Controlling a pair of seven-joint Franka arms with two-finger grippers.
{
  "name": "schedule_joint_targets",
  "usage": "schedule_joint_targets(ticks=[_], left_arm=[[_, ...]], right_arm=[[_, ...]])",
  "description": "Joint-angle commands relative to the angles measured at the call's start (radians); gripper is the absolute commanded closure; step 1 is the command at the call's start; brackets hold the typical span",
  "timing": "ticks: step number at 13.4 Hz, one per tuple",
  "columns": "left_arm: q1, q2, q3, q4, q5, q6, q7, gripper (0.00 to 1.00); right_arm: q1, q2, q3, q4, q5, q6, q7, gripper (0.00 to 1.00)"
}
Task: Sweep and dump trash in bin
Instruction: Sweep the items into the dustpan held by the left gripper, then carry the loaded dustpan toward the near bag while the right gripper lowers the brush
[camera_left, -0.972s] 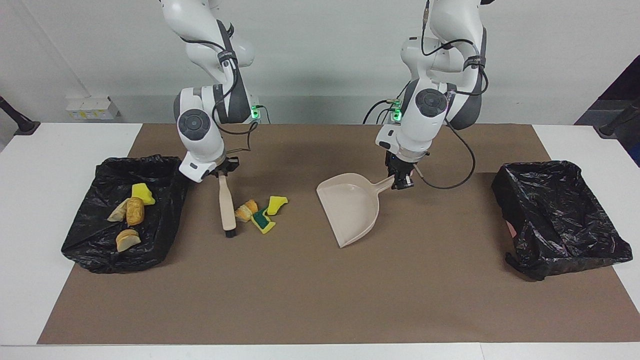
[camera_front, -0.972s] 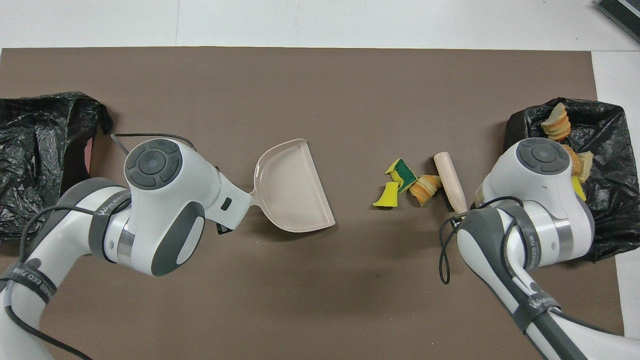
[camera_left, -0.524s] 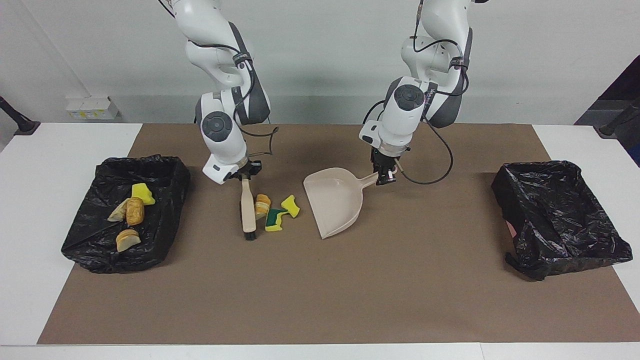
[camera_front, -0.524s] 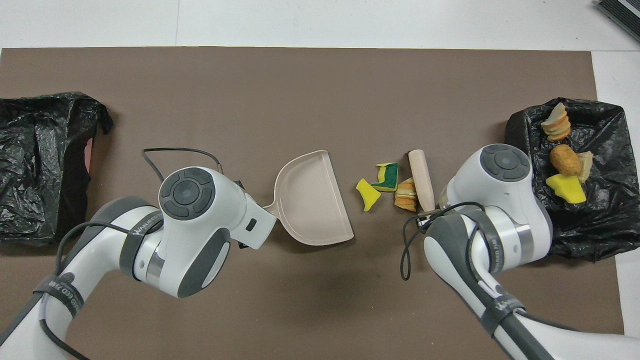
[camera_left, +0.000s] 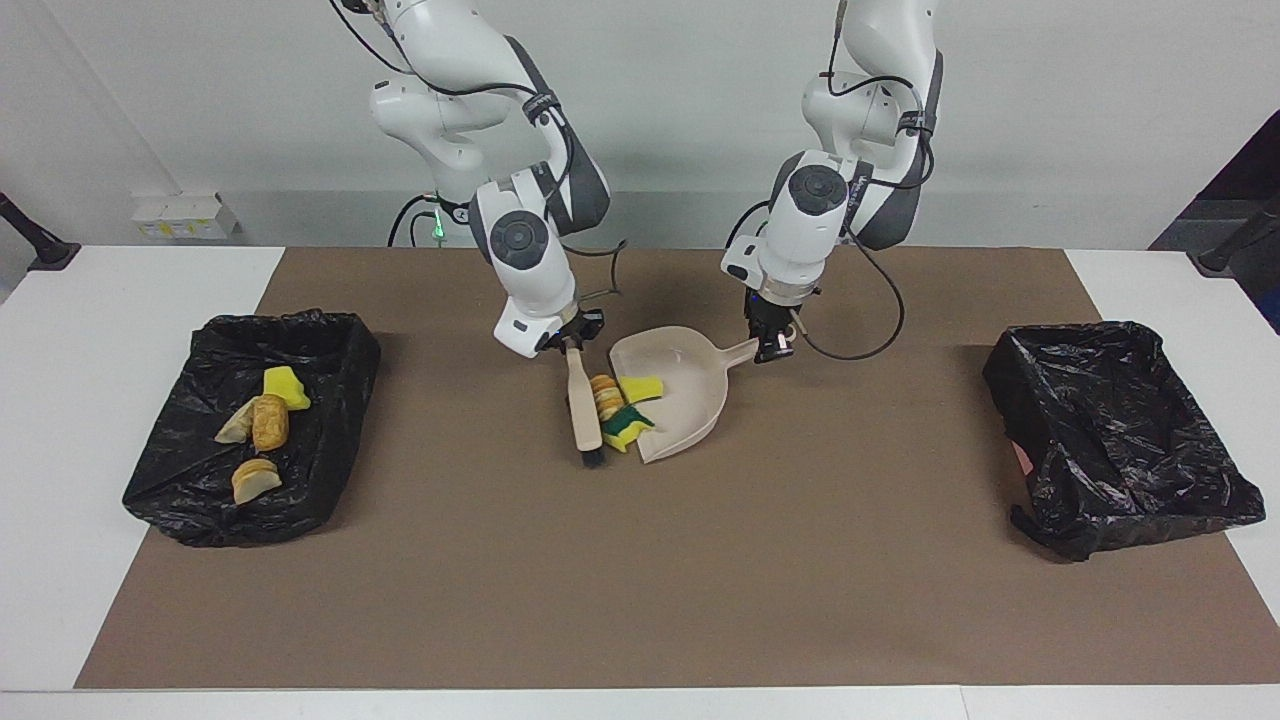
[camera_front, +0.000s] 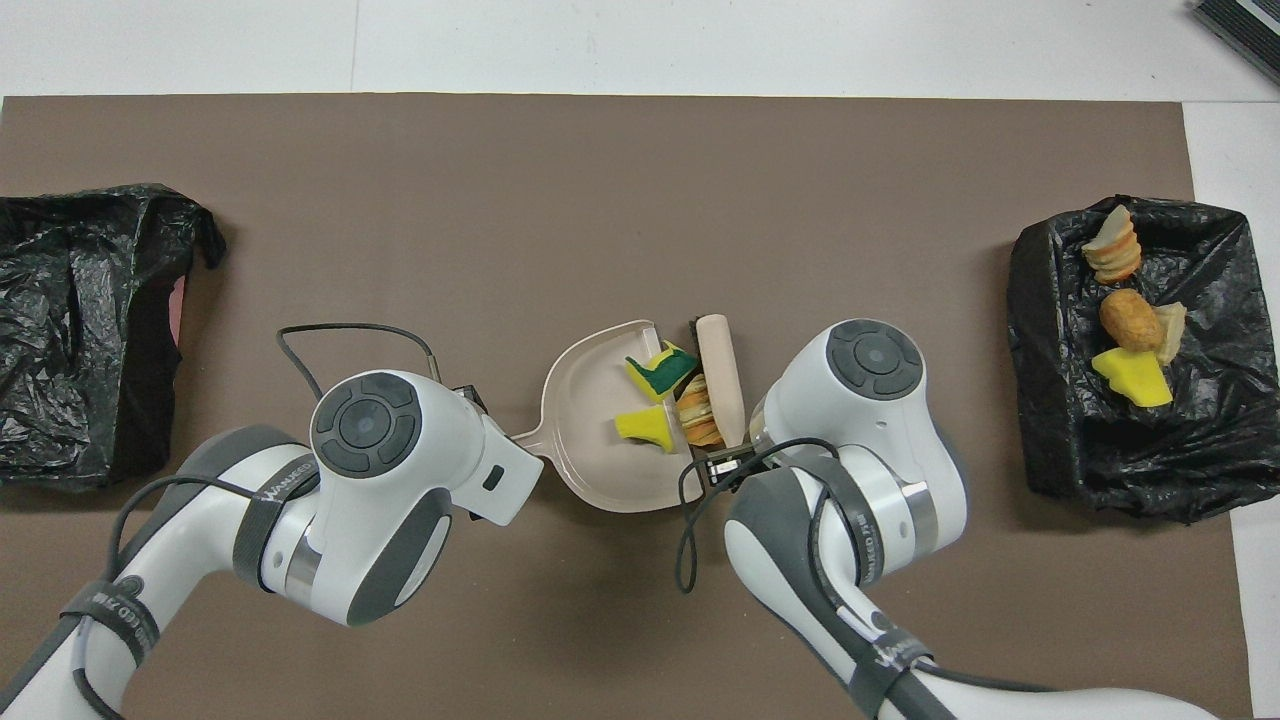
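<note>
- The right claw (camera_left: 571, 343) is clamped on the brush (camera_left: 583, 402), whose side presses a striped chunk (camera_left: 603, 396) at the dustpan's mouth.
- The left claw (camera_left: 768, 345) grips the dustpan (camera_left: 690, 400) handle; two yellow sponge bits (camera_left: 642, 386) lie on its lip.
- Four more scraps (camera_left: 262, 422) sit in the black bin (camera_left: 330, 350) at the right arm's end.
- A second bin (camera_left: 1120, 440) stands at the left arm's end, on a brown mat (camera_left: 640, 580) over the white table (camera_left: 80, 320).
</note>
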Motion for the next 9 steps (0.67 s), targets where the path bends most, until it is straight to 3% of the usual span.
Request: schedule_joint_targets(ticks=[1,9], left_arm=[[-0.001,-0.039,0.007,-0.044,-0.016,0.022,0.008,1.00],[0.094,-0.045,0.008,-0.025,-0.025,0.009,-0.018,1.00]], right_arm=[[0.030,0.019,0.002,0.050,0.078,0.001,-0.045,1.00],[-0.030,-0.089,-0.010,0.121,0.038,-0.288,-0.016,1.00]])
